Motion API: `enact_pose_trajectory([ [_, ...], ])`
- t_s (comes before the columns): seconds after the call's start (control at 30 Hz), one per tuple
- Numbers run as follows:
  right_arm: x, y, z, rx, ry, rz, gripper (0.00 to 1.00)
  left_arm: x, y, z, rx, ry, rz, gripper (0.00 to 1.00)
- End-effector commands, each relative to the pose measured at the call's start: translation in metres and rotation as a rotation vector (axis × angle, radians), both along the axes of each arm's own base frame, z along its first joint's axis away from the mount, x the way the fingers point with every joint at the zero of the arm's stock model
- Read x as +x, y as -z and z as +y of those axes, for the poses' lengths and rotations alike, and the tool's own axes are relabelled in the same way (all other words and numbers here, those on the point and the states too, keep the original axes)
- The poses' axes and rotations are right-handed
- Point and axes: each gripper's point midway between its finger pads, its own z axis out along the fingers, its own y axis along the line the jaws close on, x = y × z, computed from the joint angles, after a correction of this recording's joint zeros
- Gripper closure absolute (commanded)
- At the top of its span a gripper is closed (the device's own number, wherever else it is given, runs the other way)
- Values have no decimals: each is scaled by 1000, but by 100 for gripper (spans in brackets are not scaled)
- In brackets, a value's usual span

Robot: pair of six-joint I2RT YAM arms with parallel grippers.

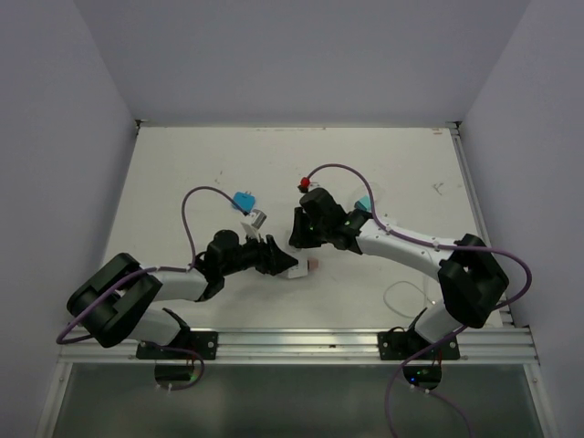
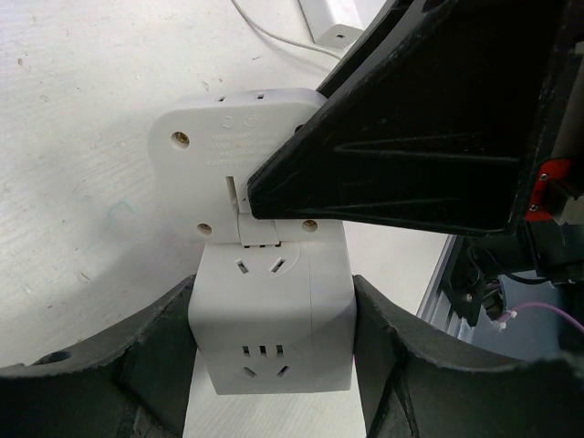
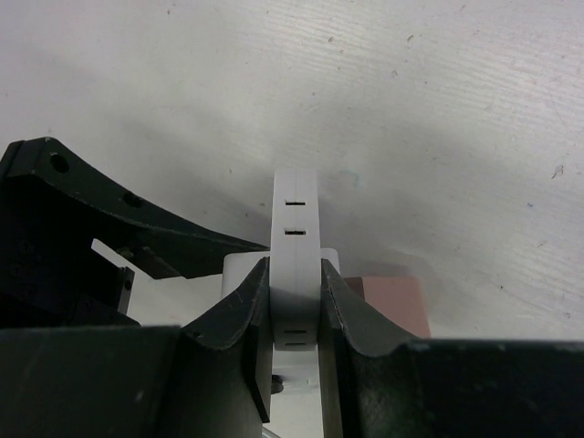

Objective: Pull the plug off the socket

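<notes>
Top view: both arms meet mid-table (image 1: 182,164). The socket (image 1: 297,270) is a small white lump there. L gripper (image 1: 281,263) comes at the socket from the left, R gripper (image 1: 299,242) from just behind it. Too small here to read either grip. A pinkish bit (image 1: 314,265) shows right beside the socket.

L wrist view: the socket sits square between the L fingers (image 2: 155,365), slot faces toward the cam. Both fingers look flush on its two sides, so I'd call that a hold. The plug (image 2: 214,151), a flat rounded white block w/ screw holes, is joined to the socket's far face. One big black R finger (image 2: 411,119) lies across the plug.

R wrist view: the plug is edge-on, a thin white slab w/ slots. R fingers (image 3: 237,310) are clamped tight on its two flat faces. The socket is mostly hidden behind them.

Step, as I read it: both grips set, plug not yet out, so this is right before the pull. Next move calls for the L arm to pin the socket firm while the R arm draws straight away from the socket along the prong line. No twisting, or the socket may slip from the L fingers.
</notes>
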Motion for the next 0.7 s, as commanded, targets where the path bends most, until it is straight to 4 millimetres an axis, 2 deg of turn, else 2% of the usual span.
enact_pose_trajectory([
  [0.0,15,-42,11,114,50,-93,100,1,0,-3,21,15,-28,94],
  [0.03,17,-45,10,113,58,-105,100,1,0,-4,21,16,-26,100],
  [0.13,24,-53,7,116,83,-141,100,-2,1,-5,16,22,-8,100],
  [0.37,50,-97,3,154,145,-308,100,-12,3,-12,-18,61,47,100],
  [0.5,64,-117,-3,152,160,-377,100,-19,11,-16,-9,88,90,100],
  [0.67,81,-131,-10,136,180,-427,100,-28,16,-24,-2,117,123,100],
])
